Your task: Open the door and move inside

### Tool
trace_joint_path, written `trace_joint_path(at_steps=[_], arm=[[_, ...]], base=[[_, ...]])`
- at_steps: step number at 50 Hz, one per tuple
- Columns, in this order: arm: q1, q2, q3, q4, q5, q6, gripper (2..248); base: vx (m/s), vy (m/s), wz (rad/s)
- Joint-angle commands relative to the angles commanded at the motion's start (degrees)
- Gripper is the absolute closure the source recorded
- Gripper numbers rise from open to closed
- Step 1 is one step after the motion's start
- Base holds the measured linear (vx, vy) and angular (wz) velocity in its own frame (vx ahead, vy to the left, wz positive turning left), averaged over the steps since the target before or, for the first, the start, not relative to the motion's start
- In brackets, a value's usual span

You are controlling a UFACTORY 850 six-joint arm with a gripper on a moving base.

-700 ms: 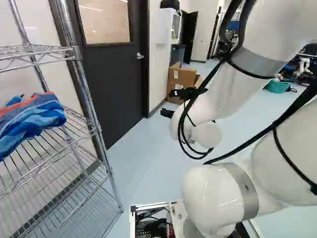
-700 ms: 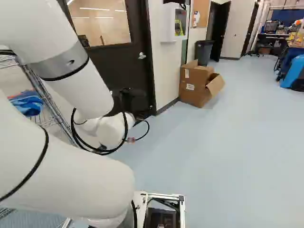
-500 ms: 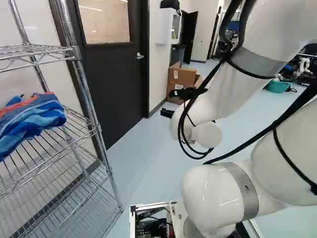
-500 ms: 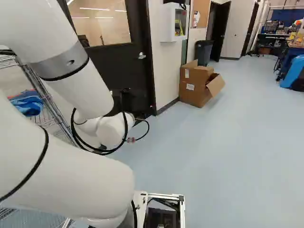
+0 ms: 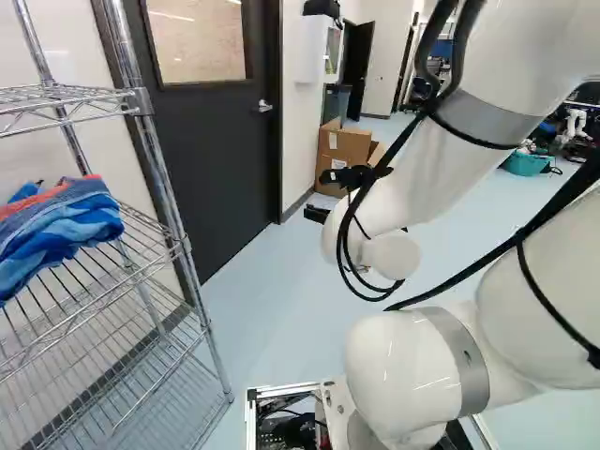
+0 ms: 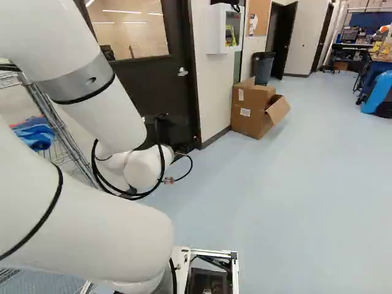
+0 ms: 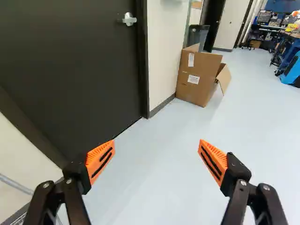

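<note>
Beyond the rack (image 5: 142, 101) in the left base view, the door (image 5: 202, 169) is standing closed, the gripper (image 5: 316, 195) hovering right of it. In the right base view, a box (image 6: 250, 116) is sitting past the door. In the wrist view, the gripper (image 7: 157, 145) is standing spread, the handle (image 7: 129, 19) showing ahead.

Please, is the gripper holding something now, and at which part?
Nothing is held: the gripper stands open, with only floor showing between its orange pads.
</note>
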Motion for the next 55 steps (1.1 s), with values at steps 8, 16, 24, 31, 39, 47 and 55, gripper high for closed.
trace_joint_path(at_steps=[8,16,24,31,39,47,55], arm=[[0.0,0.0,0.0,0.0,0.0,0.0,3],[0.0,0.0,0.0,0.0,0.0,0.0,3],[0.0,0.0,0.0,0.0,0.0,0.0,3],[0.0,0.0,0.0,0.0,0.0,0.0,3],[0.0,0.0,0.0,0.0,0.0,0.0,3],[0.0,0.0,0.0,0.0,0.0,0.0,3],[0.0,0.0,0.0,0.0,0.0,0.0,3]], base=[[0.079,-0.001,-0.012],[0.1,-0.002,-0.013],[0.118,-0.002,-0.017],[0.126,0.0,-0.017],[0.141,0.001,-0.011],[0.17,-0.032,-0.005],[0.167,-0.046,-0.004]])
